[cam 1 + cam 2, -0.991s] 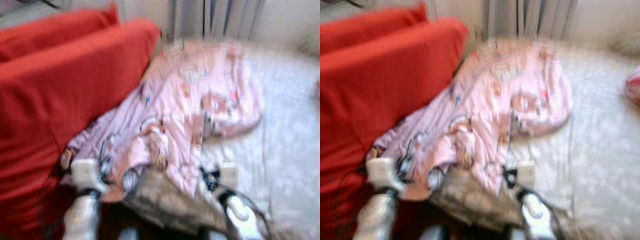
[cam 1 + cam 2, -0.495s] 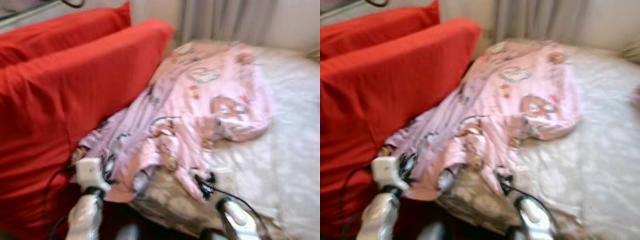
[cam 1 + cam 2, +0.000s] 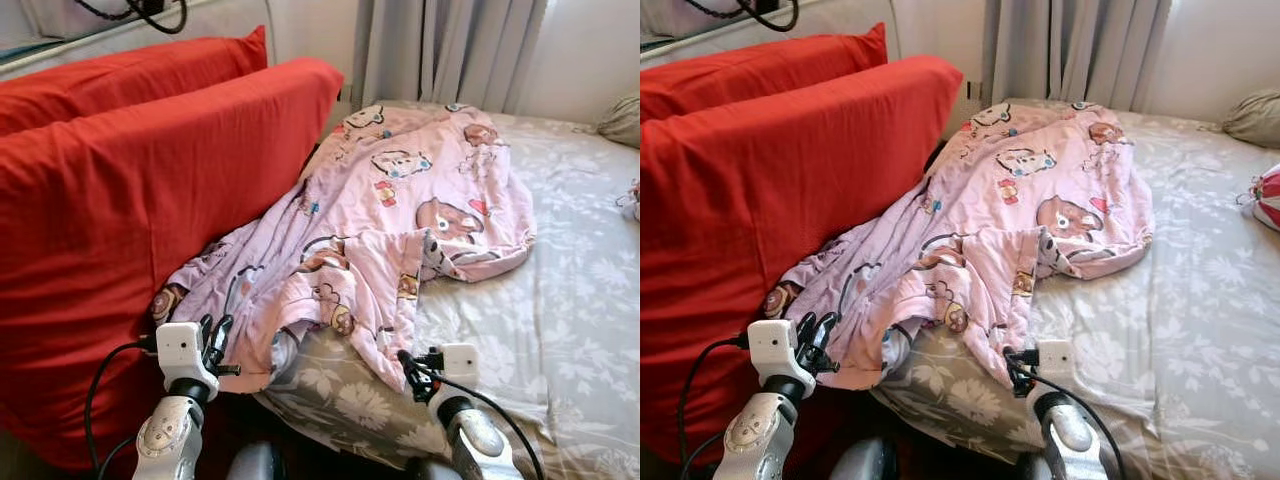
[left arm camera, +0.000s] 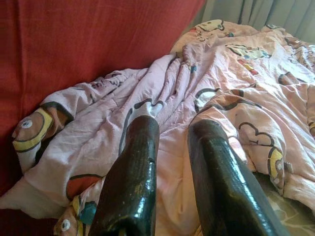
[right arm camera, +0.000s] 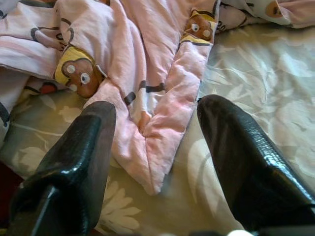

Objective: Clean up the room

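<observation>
A second earlier your head views were smeared and shifting; here they had steadied, so you had stopped at the near edge of the bed [image 3: 560, 330]. The pink blanket [image 3: 400, 220] lay crumpled from the red cushions [image 3: 130, 230] to that edge. Your left hand [image 3: 214, 338], fingers slightly parted, hovered at its near left hem. Your right hand [image 5: 155, 147], spread wide, straddled its hanging corner. You looked ready to grab.

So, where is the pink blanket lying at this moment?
The pink blanket lies crumpled on the left part of the bed, its left edge against the red cushion, its near corner between the open fingers of the right gripper.
</observation>
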Controlling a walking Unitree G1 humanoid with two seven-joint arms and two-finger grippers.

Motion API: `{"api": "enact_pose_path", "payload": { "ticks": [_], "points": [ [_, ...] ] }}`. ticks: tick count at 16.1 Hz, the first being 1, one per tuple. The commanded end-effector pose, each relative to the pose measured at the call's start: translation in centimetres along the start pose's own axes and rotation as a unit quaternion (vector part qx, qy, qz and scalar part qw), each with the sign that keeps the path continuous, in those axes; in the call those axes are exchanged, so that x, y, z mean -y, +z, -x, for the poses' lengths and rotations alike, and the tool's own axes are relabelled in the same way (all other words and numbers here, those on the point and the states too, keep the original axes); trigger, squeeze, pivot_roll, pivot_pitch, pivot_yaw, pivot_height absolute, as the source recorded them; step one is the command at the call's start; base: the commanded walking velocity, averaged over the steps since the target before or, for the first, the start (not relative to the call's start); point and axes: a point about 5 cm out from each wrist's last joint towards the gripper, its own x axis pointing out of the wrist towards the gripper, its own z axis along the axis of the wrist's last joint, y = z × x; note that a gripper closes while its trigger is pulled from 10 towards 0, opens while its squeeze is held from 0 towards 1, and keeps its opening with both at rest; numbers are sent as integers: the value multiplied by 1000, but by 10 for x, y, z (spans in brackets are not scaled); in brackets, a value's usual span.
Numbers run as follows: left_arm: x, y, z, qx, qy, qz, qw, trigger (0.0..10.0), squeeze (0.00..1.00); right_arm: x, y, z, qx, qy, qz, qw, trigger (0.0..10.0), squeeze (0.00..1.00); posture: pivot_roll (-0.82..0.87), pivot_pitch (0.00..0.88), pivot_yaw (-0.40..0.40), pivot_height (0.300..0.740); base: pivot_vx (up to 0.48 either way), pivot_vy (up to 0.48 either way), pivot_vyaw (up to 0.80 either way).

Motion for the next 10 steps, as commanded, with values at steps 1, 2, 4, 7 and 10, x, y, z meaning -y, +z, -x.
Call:
{"api": "enact_pose_path", "payload": {
  "ticks": [1,2,4,7,10],
  "points": [
    [-3,1,0,-3,4,0,1000,10000,0,-2,2,-2,1,-3,-4,1000,10000,0,48,0,12,613,0,394,0],
    [-3,1,0,-3,0,-6,1000,10000,0,-1,2,-3,0,-5,-3,1000,10000,0,48,0,13,613,0,0,0],
    [-2,1,-1,-3,0,-6,1000,10000,0,-1,2,-3,-3,-9,-2,1000,10000,0,48,0,13,613,0,0,0],
    [-2,1,0,-4,-1,-7,1000,10000,0,1,2,-4,-8,-19,-1,1000,10000,0,51,0,15,613,0,0,0],
    [-2,1,0,-4,-3,-8,1000,10000,0,3,4,-6,-8,-26,-6,1000,10000,0,53,0,16,613,0,0,0]
  ]
}}
